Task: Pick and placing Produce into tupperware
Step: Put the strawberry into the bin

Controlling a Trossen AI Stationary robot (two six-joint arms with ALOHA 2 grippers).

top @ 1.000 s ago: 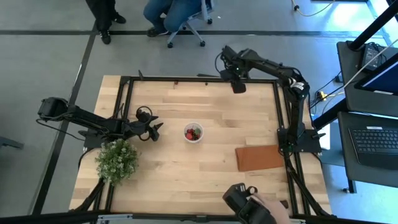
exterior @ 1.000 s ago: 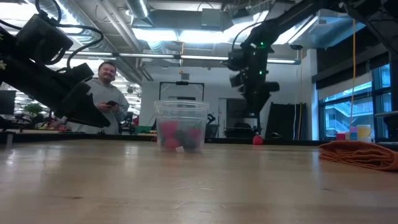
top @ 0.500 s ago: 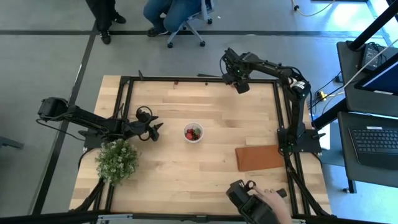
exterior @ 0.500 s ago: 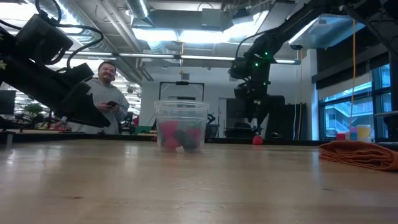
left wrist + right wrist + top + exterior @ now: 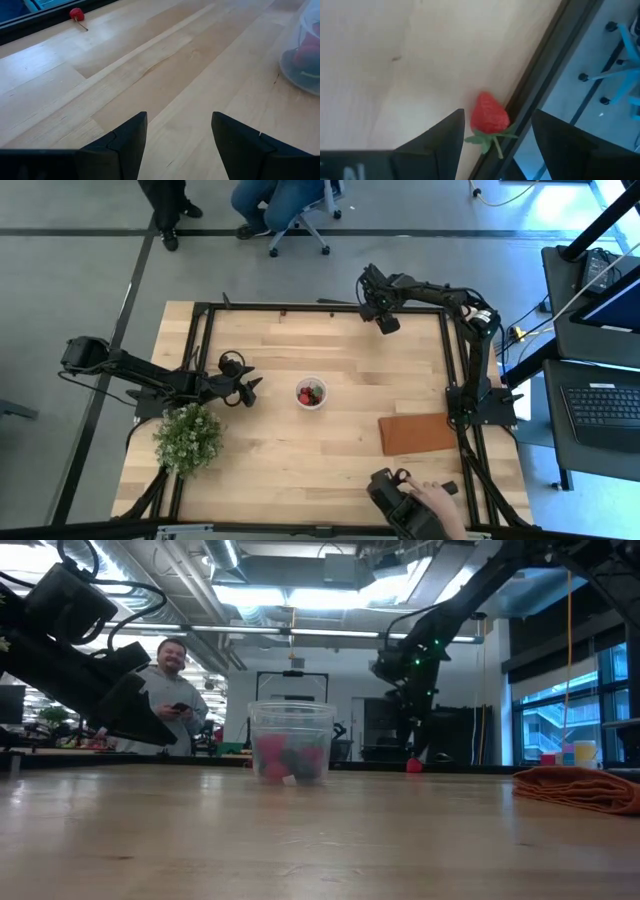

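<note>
You've got a light wooden table (image 5: pixel 330 460) inside a black frame. Mid-table sits the clear tupperware (image 5: pixel 311 393). A leafy bush (image 5: pixel 188 439) stands at the left front, a reddish-brown mat (image 5: pixel 418 434) lies right, and one red strawberry (image 5: pixel 489 116) rests against the far edge.

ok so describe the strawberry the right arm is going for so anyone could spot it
Go to the far edge of the wooden table, by the black frame rail. The right end effector hangs over a red strawberry with a green leafy cap. Unlike the berries in the cup, it lies alone on bare wood.
</note>
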